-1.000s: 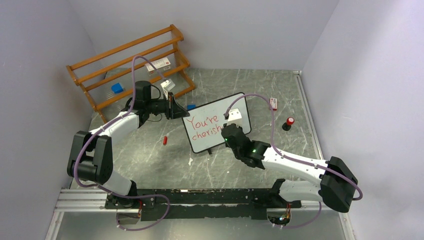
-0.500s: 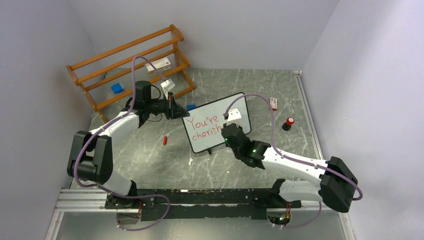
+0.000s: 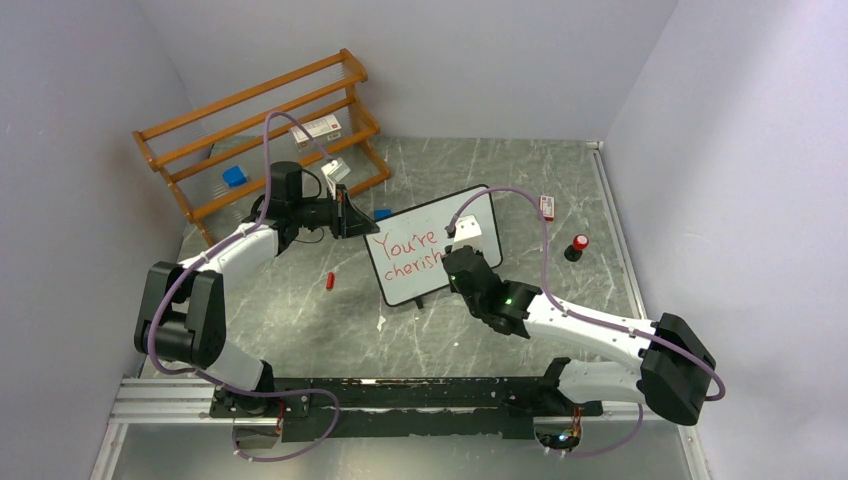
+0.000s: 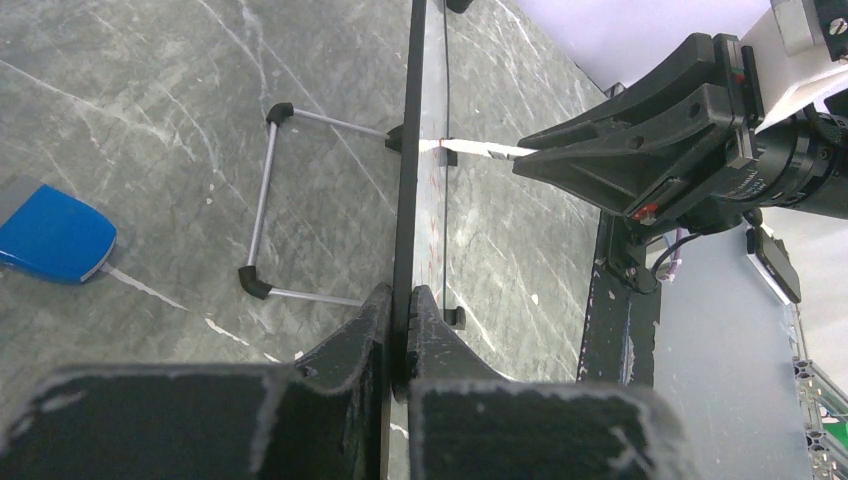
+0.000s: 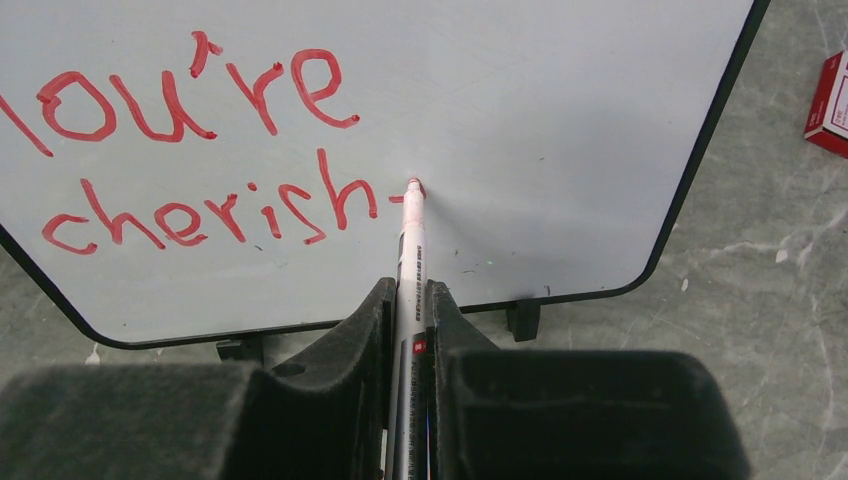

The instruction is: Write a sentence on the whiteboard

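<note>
The whiteboard [image 3: 432, 243] stands tilted on its feet mid-table, black-framed. Red lettering [image 5: 190, 150] on it reads "You're" and below it "cherish", with a short fresh stroke after the h. My right gripper [image 5: 408, 300] is shut on a white marker [image 5: 410, 250] whose red tip touches the board just right of "cherish"; it is hidden in the top view [image 3: 452, 252]. My left gripper [image 4: 400, 305] is shut on the whiteboard's black edge [image 4: 408, 180], seen edge-on; in the top view it [image 3: 350, 215] is at the board's upper left corner.
A wooden rack [image 3: 260, 125] stands at the back left with a blue block [image 3: 234, 176] and a card. A red marker cap [image 3: 329, 281] lies left of the board. A blue eraser [image 4: 55, 240] lies behind it. A small red box [image 3: 546, 207] and a red-topped knob [image 3: 578, 246] sit right.
The marker tip has crept slightly right, laying a short stroke after "cherish". The left arm and the board have not moved.
</note>
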Controlling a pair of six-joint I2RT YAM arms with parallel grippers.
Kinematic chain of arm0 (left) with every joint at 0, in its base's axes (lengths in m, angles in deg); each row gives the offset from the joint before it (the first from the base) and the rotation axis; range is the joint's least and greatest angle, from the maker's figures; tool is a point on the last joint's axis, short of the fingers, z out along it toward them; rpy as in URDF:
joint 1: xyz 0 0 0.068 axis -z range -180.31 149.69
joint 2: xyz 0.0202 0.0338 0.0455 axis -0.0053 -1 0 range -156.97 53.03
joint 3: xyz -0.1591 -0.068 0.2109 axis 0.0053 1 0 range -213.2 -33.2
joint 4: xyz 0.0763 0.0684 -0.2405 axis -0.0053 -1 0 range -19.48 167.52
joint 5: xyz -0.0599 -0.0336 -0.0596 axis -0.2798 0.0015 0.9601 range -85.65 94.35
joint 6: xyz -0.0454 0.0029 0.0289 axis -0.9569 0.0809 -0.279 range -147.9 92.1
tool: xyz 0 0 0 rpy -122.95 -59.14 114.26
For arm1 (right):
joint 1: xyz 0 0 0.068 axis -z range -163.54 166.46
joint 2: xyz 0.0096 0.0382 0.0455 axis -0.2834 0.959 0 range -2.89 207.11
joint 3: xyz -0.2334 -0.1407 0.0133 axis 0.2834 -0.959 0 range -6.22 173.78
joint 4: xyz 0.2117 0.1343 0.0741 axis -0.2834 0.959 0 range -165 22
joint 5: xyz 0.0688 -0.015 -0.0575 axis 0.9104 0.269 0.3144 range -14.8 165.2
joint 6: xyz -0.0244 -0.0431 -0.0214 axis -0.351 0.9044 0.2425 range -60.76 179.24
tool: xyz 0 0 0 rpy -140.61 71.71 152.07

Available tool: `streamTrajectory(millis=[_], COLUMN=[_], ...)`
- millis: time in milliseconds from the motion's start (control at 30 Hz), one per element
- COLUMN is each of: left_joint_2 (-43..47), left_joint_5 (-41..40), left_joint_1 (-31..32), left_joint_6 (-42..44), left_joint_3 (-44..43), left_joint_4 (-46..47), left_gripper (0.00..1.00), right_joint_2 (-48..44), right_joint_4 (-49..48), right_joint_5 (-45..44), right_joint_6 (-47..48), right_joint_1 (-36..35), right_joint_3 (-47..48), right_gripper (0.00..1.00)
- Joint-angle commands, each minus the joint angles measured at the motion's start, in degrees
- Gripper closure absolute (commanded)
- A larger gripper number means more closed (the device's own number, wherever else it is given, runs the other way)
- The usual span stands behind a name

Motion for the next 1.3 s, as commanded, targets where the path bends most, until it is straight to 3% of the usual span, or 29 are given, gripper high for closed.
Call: streamTrajectory(millis=[0, 600, 1267], left_joint_2=[-3.31, -3.16, -3.22], left_joint_5=[-5.61, -5.74, -5.72], left_joint_1=[1.34, 1.32, 1.34], left_joint_6=[4.81, 4.82, 4.82], left_joint_3=[1.36, 1.36, 1.36], left_joint_4=[-6.25, -6.31, -6.34], left_gripper=[0.95, 0.95, 0.95], right_joint_2=[0.23, -0.17, -2.51], right_joint_4=[-1.93, 2.93, 4.36], right_joint_5=[2.23, 5.4, 0.17], right_joint_6=[0.33, -1.41, -2.55], right_joint_1=[0.6, 0.55, 0.56], right_joint_3=[1.29, 0.09, -0.54], right_gripper=[1.0, 1.0, 1.0])
